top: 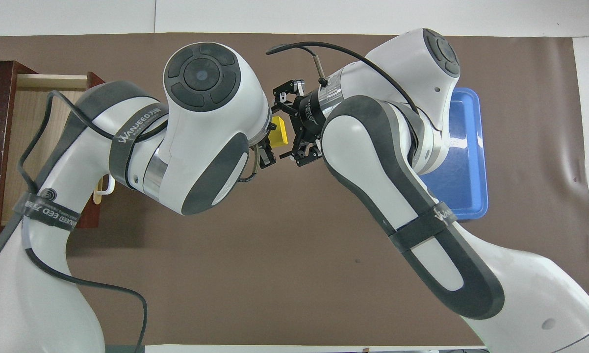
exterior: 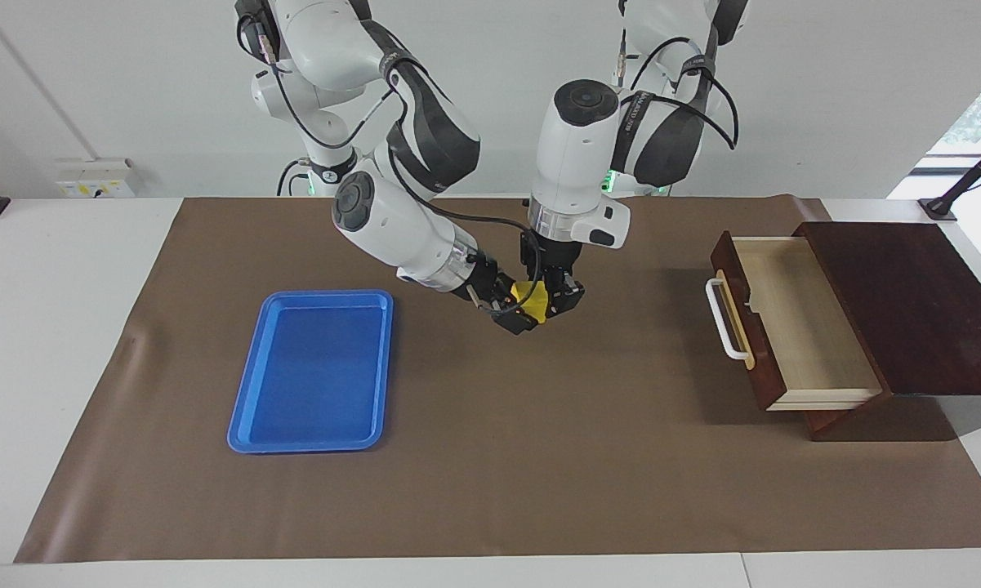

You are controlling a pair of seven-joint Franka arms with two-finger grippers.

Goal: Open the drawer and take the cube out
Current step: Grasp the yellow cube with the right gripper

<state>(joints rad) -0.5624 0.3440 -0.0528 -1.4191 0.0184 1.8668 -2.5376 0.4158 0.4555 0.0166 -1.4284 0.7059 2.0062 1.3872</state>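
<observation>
L gripper (exterior: 549, 300) hangs straight down over mid-mat, clamped on the cube (exterior: 532, 300), so it's up in the air, off the mat (exterior: 490, 457). R gripper (exterior: 513, 309) comes in slantwise w/ jaws set around the cube's other faces; can't tell if they're gripping yet. Looks like a hand-over, prob. because the tray (exterior: 310, 371) lies toward the R arm's end. Cube: small, bright yellow, solid, sharp-edged, mostly hidden by the fingers. Drawer (exterior: 772, 322) is pulled out, pale inside showing, white handle toward table middle.
</observation>
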